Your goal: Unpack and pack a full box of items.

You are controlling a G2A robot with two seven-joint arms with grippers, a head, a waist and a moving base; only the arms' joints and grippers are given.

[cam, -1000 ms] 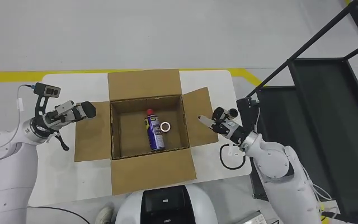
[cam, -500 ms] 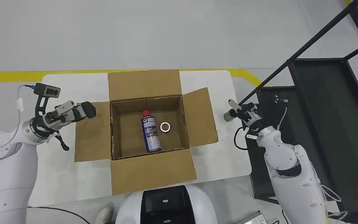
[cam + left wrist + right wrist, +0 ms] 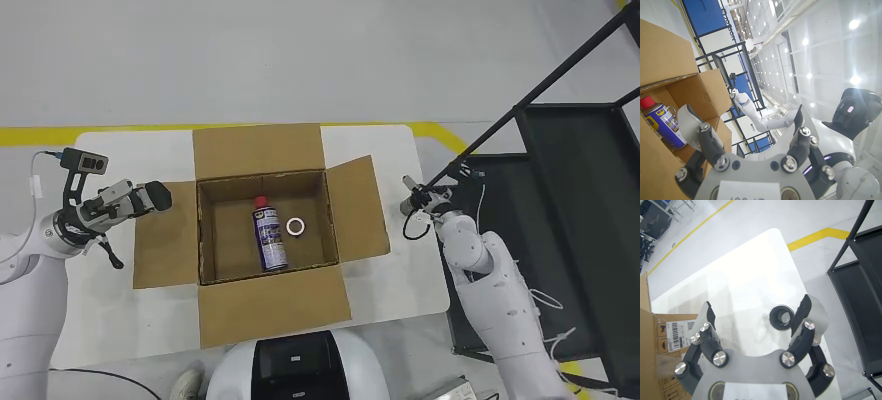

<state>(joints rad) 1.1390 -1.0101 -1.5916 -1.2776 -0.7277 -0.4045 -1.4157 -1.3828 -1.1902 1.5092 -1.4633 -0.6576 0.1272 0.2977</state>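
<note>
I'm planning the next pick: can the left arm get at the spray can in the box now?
Probably yes: the box is open, the spray can lies uncovered inside, and the left gripper is open over a side flap; only the wall intervenes.

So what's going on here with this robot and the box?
A two-armed robot is working at an open cardboard box on a white table. A blue spray can and a small roll lie inside it. The right gripper is at the table's right edge, jaws open, with a dark, hollow cylinder on the table close to one finger. The left gripper is beside the box's left flap, jaws open and empty.
</note>
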